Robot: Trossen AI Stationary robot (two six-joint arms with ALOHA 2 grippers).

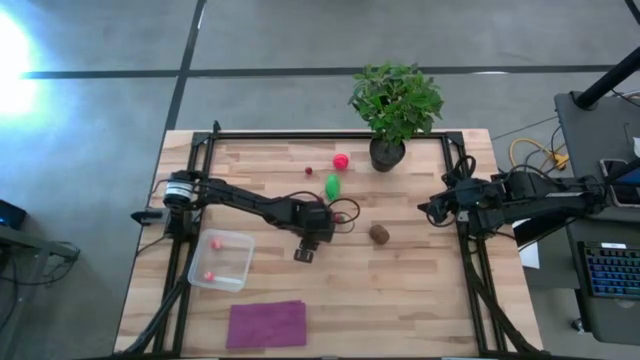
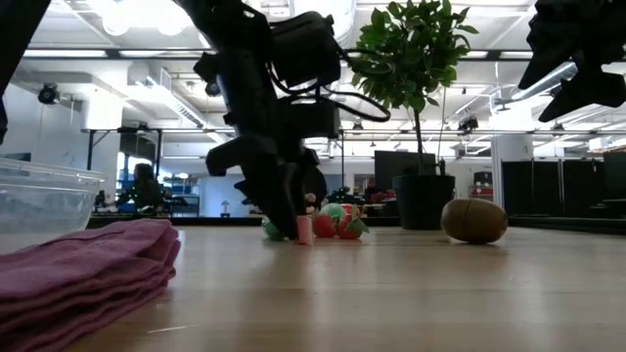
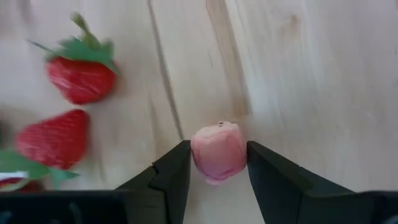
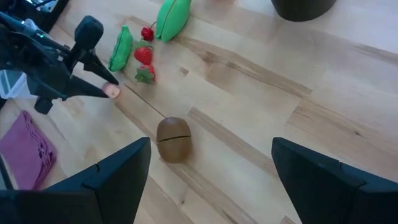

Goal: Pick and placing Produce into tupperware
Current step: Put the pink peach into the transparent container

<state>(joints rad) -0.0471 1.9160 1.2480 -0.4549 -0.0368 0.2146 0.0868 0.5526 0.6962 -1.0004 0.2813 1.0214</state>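
In the high view the tupperware [image 1: 221, 259] stands at the lower left of the tabletop [image 1: 400, 290], with the cloth [image 1: 266, 324] below it. The left end effector [image 1: 304, 255] is right of the tupperware, near the centre. The kiwi [image 1: 379, 234] lies further right. The potted plant [image 1: 394, 105] stands at the top edge.

Bright, even light across the pale wooden table [image 1: 400, 270], and a white glare burns out the floor at the overhead view's left edge. From table height, ceiling lamps backlight the dark arms into silhouettes, and the folded purple cloth [image 2: 78, 269] up close looks soft.
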